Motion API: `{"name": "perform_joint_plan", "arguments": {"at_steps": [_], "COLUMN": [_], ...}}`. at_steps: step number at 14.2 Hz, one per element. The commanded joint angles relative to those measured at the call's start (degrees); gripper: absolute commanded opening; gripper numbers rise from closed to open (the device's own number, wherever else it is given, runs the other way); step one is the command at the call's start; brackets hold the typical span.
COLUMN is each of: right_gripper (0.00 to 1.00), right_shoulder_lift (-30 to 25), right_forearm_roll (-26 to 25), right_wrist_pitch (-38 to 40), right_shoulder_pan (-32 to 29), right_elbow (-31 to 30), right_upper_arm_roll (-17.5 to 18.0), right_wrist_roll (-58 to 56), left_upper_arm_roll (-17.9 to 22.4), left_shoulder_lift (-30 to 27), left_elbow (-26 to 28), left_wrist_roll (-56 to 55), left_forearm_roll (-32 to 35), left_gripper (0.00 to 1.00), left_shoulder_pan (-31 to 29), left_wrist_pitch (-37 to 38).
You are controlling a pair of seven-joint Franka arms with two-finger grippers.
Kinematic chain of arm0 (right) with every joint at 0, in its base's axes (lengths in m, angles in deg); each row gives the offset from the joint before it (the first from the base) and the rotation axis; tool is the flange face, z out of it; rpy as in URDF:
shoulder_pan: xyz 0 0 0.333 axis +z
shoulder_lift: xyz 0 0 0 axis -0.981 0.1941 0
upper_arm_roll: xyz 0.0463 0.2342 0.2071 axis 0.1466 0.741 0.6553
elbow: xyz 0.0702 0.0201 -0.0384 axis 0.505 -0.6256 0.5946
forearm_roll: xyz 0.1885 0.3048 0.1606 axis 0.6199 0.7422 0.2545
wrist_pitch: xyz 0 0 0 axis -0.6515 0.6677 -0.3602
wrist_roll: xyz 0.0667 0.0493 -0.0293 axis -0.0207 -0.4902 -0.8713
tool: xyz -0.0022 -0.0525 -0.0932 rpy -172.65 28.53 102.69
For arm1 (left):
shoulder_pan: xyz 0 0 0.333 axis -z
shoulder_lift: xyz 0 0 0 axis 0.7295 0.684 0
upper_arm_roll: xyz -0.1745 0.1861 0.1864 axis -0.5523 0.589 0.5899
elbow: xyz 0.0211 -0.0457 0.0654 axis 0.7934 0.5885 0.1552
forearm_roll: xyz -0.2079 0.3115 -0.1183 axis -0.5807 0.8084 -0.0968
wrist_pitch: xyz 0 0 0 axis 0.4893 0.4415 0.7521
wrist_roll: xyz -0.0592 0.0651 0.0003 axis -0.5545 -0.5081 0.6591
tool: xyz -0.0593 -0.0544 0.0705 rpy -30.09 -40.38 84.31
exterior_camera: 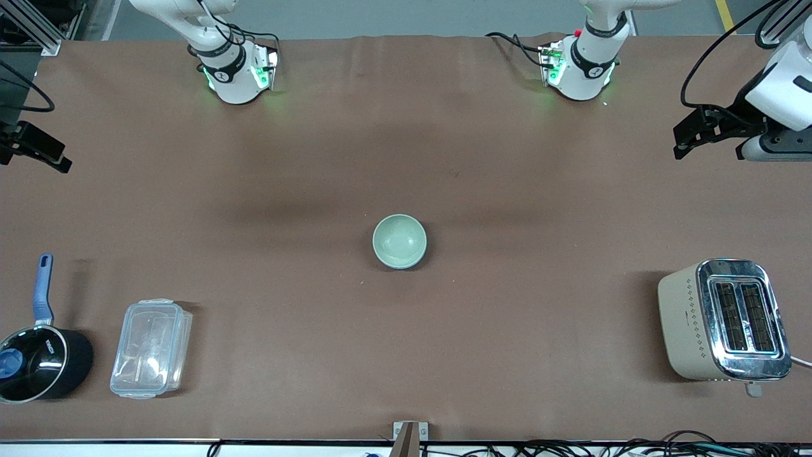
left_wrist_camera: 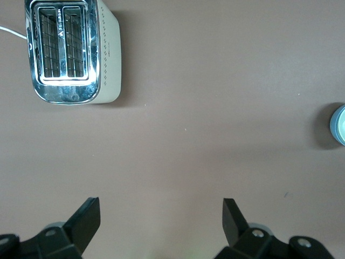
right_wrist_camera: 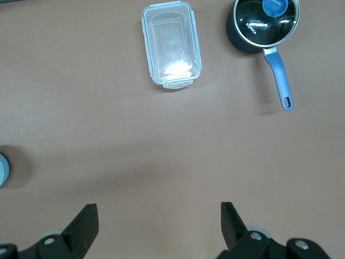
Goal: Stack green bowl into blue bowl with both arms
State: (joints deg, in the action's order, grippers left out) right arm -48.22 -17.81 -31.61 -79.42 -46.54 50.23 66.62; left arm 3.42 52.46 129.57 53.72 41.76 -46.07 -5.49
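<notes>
The pale green bowl sits in the middle of the table, nested in the blue bowl, of which only a thin blue edge shows under it. The left wrist view shows the pair at its edge, green inside and blue rim. The right wrist view shows just a blue sliver. My left gripper is open and empty, high over the left arm's end of the table. My right gripper is open and empty, high over the right arm's end.
A cream and chrome toaster stands near the front camera at the left arm's end. A black saucepan with a blue handle and a clear lidded plastic box lie near the front camera at the right arm's end.
</notes>
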Motion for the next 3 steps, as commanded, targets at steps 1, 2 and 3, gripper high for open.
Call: {"name": "perform_joint_plan", "arguments": {"at_steps": [1, 2, 3], "right_gripper": [1.00, 1.00, 1.00], "right_shoulder_lift": [0.2, 0.2, 0.2], "right_forearm_roll": [0.7, 0.7, 0.7], "right_wrist_pitch": [0.4, 0.5, 0.5], "right_shoulder_pan": [-0.3, -0.3, -0.2], "right_elbow": [0.7, 0.7, 0.7], "right_upper_arm_roll": [0.2, 0.2, 0.2], "right_wrist_roll": [-0.7, -0.7, -0.7], "left_upper_arm_roll": [-0.2, -0.2, -0.2], "left_shoulder_lift": [0.5, 0.6, 0.6], "left_elbow": [-1.1, -1.1, -1.1], "left_wrist_roll": [0.6, 0.6, 0.6], "left_forearm_roll": [-0.5, -0.6, -0.6], "left_gripper": [1.00, 1.00, 1.00], "left_shoulder_pan": [-0.1, -0.2, -0.2], "left_wrist_pitch": [0.1, 0.1, 0.1]}}
